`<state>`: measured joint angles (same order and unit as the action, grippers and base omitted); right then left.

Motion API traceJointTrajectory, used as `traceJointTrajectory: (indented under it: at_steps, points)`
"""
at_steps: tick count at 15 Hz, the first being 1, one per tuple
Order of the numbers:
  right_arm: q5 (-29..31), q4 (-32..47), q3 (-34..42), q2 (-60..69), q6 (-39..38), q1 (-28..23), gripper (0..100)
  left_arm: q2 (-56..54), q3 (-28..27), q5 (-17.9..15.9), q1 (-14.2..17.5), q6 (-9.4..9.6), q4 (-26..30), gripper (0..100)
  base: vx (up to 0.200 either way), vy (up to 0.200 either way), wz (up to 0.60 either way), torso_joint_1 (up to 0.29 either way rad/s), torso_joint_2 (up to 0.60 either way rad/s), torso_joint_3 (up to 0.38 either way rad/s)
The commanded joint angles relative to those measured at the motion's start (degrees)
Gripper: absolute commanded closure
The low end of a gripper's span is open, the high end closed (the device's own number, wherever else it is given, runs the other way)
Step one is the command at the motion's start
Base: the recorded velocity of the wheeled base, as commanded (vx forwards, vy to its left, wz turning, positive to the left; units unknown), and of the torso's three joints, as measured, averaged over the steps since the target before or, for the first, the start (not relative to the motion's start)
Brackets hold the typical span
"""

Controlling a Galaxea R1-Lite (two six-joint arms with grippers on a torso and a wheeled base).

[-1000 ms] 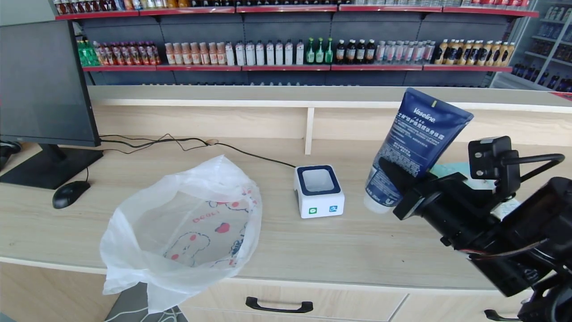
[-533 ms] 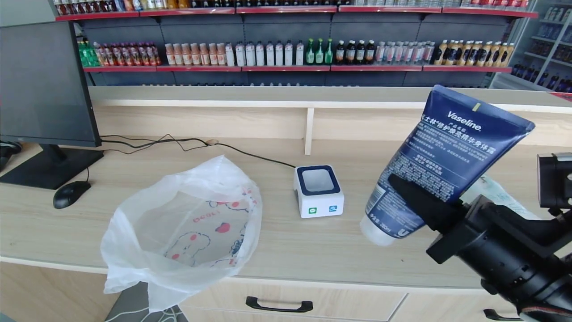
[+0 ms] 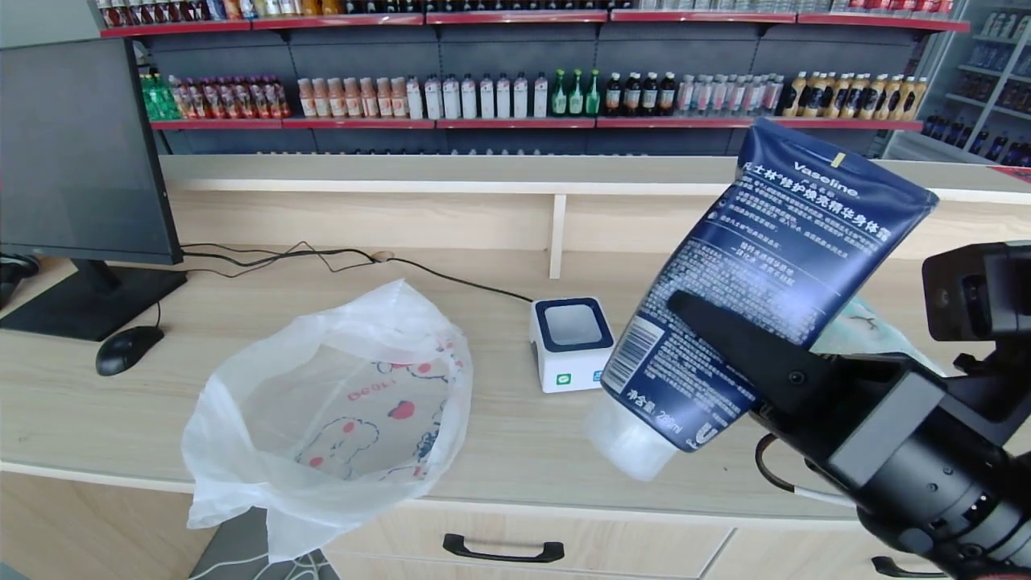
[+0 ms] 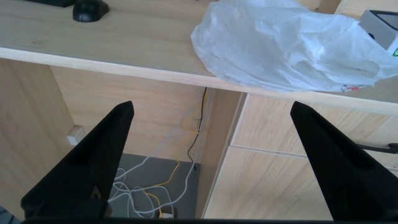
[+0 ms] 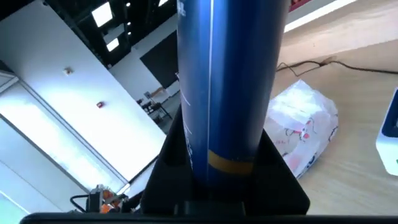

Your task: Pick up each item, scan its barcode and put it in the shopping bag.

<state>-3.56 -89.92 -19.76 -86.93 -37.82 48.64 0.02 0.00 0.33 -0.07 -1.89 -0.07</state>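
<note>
My right gripper (image 3: 749, 354) is shut on a dark blue lotion tube (image 3: 765, 274), held tilted above the counter's right side with its clear cap pointing down and its barcode side facing me. The tube (image 5: 227, 81) stands between the fingers in the right wrist view. The white barcode scanner (image 3: 574, 344) with its dark-framed window sits on the counter just left of the tube's lower end. The clear plastic shopping bag (image 3: 338, 419) lies open at the counter's front left. My left gripper (image 4: 211, 168) is held open in front of the counter, pointing toward it.
A monitor (image 3: 80, 153) and black mouse (image 3: 125, 349) stand at the far left, with cables (image 3: 322, 258) running to the scanner. A pale packet (image 3: 866, 334) lies on the counter behind the tube. Drink shelves (image 3: 523, 97) line the back wall. A drawer handle (image 3: 499, 552) sits below the counter.
My right arm carried the tube up and toward the scanner and me; its cap end now hangs near the scanner's right edge.
</note>
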Motion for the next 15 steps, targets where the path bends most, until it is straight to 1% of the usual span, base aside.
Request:
traceJointTrajectory:
  at_steps: [1,4,7,11,15]
  points:
    - [-0.04,-0.08,0.25,1.85,-2.0,4.62,100,-0.02,0.0,0.02,-0.01,-0.04,-0.01,0,0.0,0.0,0.0,0.0,0.0,0.0]
    - [-0.04,-0.08,-1.33,2.47,-2.44,6.99,100,-0.02,0.0,0.02,0.07,-0.04,-0.01,0,0.0,0.0,0.0,0.0,0.0,0.0]
    - [-0.04,-0.08,-1.77,2.91,-6.83,7.26,100,-0.02,0.0,0.02,-0.01,-0.04,-0.01,0,0.0,0.0,0.0,0.0,0.0,0.0]
    - [-0.04,-0.08,-3.09,3.61,-10.7,7.17,100,-0.02,0.0,0.02,-0.01,-0.04,-0.01,0,0.0,0.0,0.0,0.0,0.0,0.0]
    - [-0.04,-0.08,-4.67,4.05,-11.32,7.35,100,-0.02,0.0,0.02,0.07,-0.04,-0.01,0,0.0,0.0,0.0,0.0,0.0,0.0]
